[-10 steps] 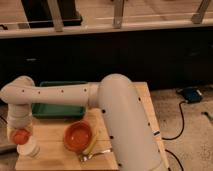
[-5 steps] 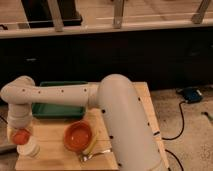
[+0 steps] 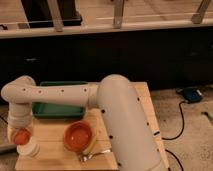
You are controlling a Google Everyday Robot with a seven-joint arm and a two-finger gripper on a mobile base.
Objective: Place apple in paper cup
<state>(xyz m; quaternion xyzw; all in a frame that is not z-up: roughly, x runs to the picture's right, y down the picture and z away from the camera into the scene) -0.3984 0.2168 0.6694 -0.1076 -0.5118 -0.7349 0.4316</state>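
Nearest, at the bottom middle of the frame, my arm [image 3: 125,125] fills the view. It is a thick white tube that rises toward the centre and then bends left across the table [image 3: 55,159]. The table is pale wood planks.

At the lower left sits the cup [image 3: 31,149], white and upright, close to the table's front left corner. The apple [image 3: 21,137] is just above and to the left of its rim, small and orange-red; I cannot tell whether it touches the rim. My pincer [image 3: 20,134] hangs straight down at the lower left and is clenched on the apple, with the wrist right above it. The apple is not in the cup.

To the right of the cup, well apart from it, stands the bowl [image 3: 78,136], wide and orange. A thin yellow thing [image 3: 93,146] lies against the bowl's right side, too blurred for me to name.

Further back, left of centre, the green tray [image 3: 54,111] lies at the table's far edge, partly behind my forearm.

Past the table on the right, a blue box [image 3: 191,94] sits on the floor, and a dark cable [image 3: 181,120] runs from it toward the table. Behind everything is a dark wall, and a rail [image 3: 117,11] crosses the top of the frame.
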